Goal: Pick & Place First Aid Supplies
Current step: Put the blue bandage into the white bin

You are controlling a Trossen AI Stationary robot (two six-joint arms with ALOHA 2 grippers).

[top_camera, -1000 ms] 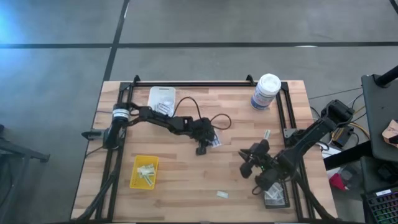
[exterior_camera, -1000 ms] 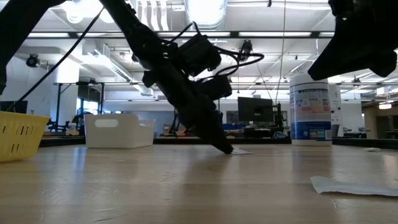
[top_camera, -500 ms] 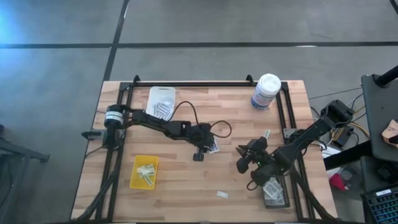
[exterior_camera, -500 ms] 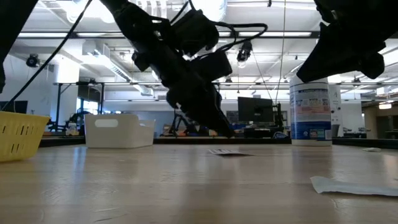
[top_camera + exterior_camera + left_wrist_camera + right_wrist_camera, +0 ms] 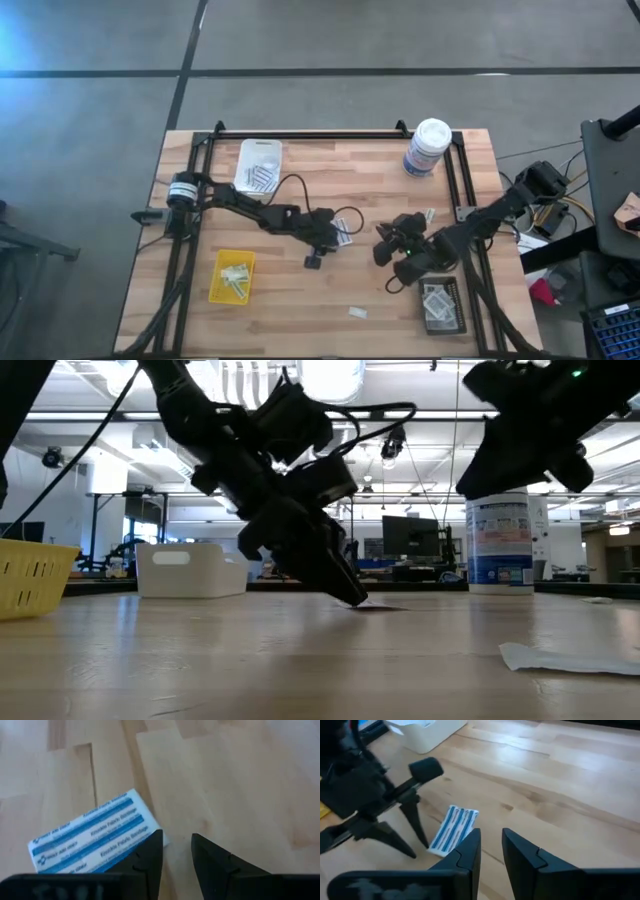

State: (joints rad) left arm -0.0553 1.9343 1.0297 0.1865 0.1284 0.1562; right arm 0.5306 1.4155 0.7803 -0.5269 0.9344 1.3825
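Packet (image 5: 92, 840) half hidden behind left gripper (image 5: 176, 851).

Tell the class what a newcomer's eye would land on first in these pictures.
Two dark arms meet mid-table: the left gripper and right gripper flank a blue-and-white striped packet. At the table's far edge stands a white canister; a yellow tray lies near the front left.

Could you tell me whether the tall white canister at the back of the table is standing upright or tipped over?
Upright. The white canister stands on its base in the low view, label level, and the high view shows its round lid from straight above.
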